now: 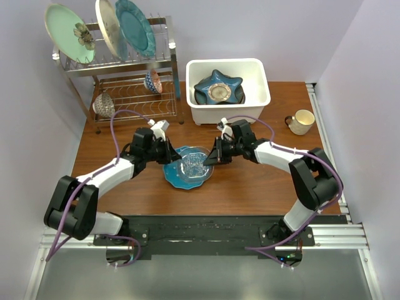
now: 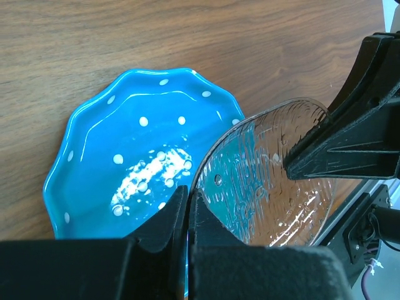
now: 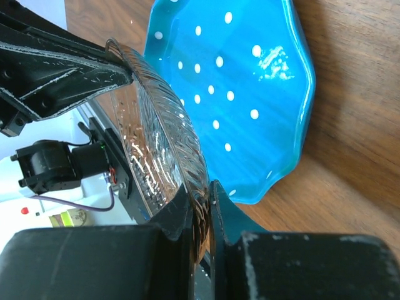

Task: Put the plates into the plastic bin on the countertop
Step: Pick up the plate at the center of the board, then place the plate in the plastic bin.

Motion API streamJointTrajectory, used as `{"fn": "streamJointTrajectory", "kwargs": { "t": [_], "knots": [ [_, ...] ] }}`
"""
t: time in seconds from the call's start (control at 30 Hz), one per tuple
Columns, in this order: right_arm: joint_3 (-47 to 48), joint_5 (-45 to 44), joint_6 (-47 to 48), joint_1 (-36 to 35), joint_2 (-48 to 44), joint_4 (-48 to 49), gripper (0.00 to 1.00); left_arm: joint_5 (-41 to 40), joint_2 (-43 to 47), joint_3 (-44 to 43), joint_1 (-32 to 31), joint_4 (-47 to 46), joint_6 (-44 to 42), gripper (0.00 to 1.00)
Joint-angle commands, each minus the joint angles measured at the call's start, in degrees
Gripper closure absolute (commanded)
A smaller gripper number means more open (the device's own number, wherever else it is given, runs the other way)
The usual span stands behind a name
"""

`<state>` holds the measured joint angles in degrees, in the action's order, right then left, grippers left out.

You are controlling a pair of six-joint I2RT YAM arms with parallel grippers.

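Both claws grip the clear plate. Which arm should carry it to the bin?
Probably right. The right claw is clamped on the clear plate rim, and the plastic bin sits just beyond it, farther from the left claw.

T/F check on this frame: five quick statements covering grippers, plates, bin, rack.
1. The left gripper and the right gripper are both shut on the clear glass plate. True.
2. The star-shaped plate lies in the white bin. True.
3. The blue dotted plate lies in the white bin. False: it lies flat on the countertop, under the clear glass plate.
4. The mug stands left of the white bin in the top view. False: it stands to the right of it.
5. Three plates stand on edge in the top tier of the wire rack. True.
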<state>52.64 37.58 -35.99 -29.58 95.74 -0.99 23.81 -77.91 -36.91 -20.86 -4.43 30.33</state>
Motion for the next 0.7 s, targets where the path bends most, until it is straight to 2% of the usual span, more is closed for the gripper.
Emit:
{"fn": "streamJointTrajectory", "kwargs": {
  "t": [0.0, 0.07, 0.1, 0.17, 0.2, 0.33, 0.67],
  "knots": [
    [1.8, 1.0, 0.9, -1.3, -0.7, 2.2, 1.0, -0.5, 2.5, -2.7, -0.1, -0.1, -0.9, 0.93],
    [1.8, 0.9, 1.0, -1.4, -1.1, 1.9, 1.0, -1.7, 2.8, -2.9, -0.1, 0.9, -1.4, 0.75],
    [1.8, 0.7, 1.2, -1.4, -1.3, 1.8, 1.0, -2.8, 3.1, -3.0, -0.1, 1.6, -1.6, 0.59],
    [1.8, 0.6, 1.3, -1.4, -1.4, 1.5, 1.0, -3.8, 3.5, -3.3, -0.1, 2.4, -2.0, 0.48],
    [1.8, 0.6, 1.4, -1.4, -1.5, 1.5, 1.0, -4.8, 3.9, -3.3, -0.1, 3.0, -2.1, 0.4],
    [1.8, 0.6, 1.5, -1.4, -1.6, 1.3, 1.0, -7.3, 5.0, -3.3, -0.2, 4.3, -2.4, 0.29],
    [2.5, -0.1, 2.9, -1.4, -1.6, -0.7, 1.0, -11.1, 7.9, -3.2, -0.1, 7.5, -2.8, 0.21]
  ]
}}
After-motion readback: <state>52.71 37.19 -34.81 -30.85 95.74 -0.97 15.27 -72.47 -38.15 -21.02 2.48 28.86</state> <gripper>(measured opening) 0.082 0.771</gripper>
